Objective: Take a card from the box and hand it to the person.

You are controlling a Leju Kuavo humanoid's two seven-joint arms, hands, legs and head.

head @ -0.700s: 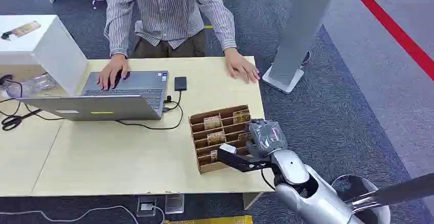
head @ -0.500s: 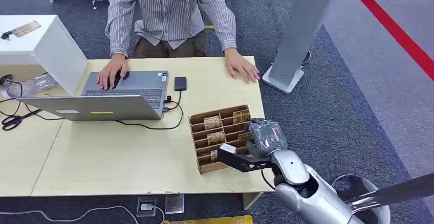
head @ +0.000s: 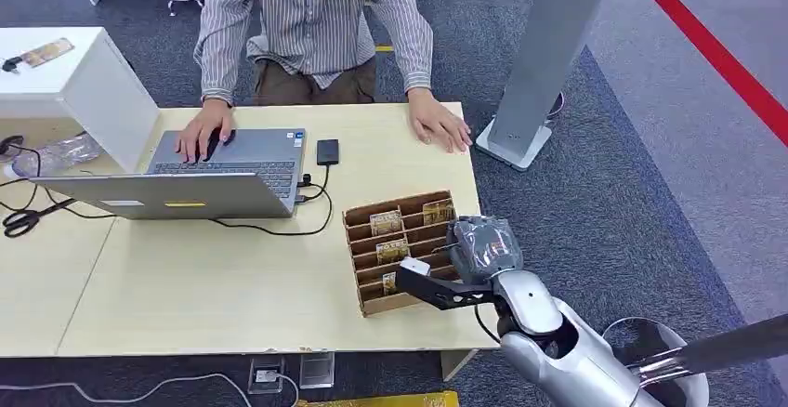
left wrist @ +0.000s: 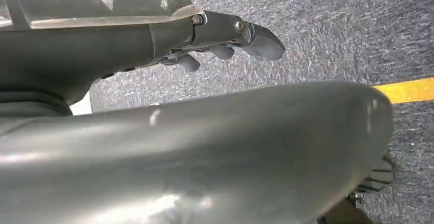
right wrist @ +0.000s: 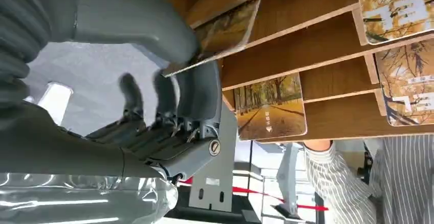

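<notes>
Because the cards stand edge-up in the slotted box (head: 401,249), one card (right wrist: 225,32) is pinched between thumb and fingers of the right hand (head: 465,263) — not yet drawn clear. Left hand (left wrist: 225,42) hangs slack, nothing held.

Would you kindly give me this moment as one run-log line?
phase: grasping | right hand: pinching card in box | left hand: hanging, holds nothing | person: at laptop | handover: pending

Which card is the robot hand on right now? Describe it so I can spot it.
Start at the slotted wooden card box near the desk's right front corner. The card sits in a middle row at the box's right end, pinched between the right robot hand's thumb and fingers; the other cards stand untouched.
</notes>
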